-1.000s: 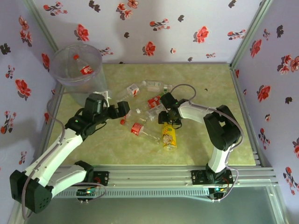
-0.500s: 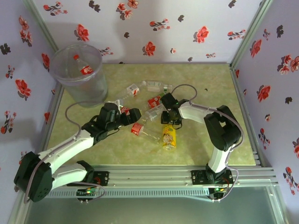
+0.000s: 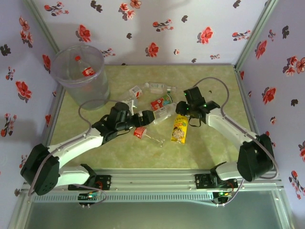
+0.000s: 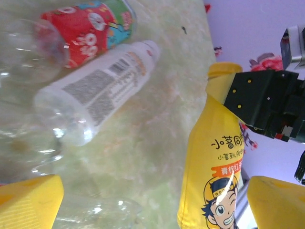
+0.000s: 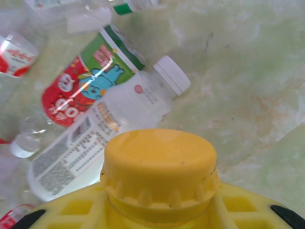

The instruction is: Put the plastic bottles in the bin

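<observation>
Under the right gripper (image 3: 183, 115), yellow bottle (image 3: 179, 130) hangs cap-up.

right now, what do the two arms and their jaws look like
Both have white tubular links and chunky black joints: the left arm and the right arm. A thin grey cable loops loose along each. The jaws carry bright yellow pads.

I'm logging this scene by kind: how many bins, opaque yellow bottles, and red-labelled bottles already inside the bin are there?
bin: 1
yellow bottle: 1
red-labelled bottle inside the bin: 1
Total: 3
</observation>
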`<action>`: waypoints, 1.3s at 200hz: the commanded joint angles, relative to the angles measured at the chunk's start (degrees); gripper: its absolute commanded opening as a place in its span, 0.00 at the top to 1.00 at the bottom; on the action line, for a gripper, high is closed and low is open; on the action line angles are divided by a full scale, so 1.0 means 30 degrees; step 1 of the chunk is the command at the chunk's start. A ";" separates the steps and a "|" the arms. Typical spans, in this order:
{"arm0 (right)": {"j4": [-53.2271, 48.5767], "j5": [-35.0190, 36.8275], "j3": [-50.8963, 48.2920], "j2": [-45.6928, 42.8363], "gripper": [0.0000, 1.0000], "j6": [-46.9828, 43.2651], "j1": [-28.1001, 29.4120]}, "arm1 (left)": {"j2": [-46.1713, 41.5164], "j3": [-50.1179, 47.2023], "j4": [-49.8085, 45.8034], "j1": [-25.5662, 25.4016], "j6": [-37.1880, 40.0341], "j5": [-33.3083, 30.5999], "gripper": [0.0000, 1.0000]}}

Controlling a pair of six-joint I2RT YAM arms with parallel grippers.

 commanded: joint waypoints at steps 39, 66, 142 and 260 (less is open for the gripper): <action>0.4046 -0.5141 -0.1697 -0.1498 0.68 0.1312 -0.1215 | 0.4050 0.3771 0.1625 -0.2070 0.2002 0.4810 0.00; 0.5117 -0.6562 -0.1647 -0.1211 0.68 0.1658 -0.1266 | 0.5826 0.5036 0.1438 -0.2671 0.2349 0.5414 0.00; 0.6896 -0.8449 -0.1940 -0.0980 0.69 0.2162 -0.1267 | 0.7889 0.6379 0.1883 -0.2817 0.1991 0.5588 0.02; 0.3568 -0.7099 -0.1209 -0.2528 0.06 0.0551 -0.1726 | 0.7664 0.6533 0.0828 -0.2574 0.2165 0.4647 0.57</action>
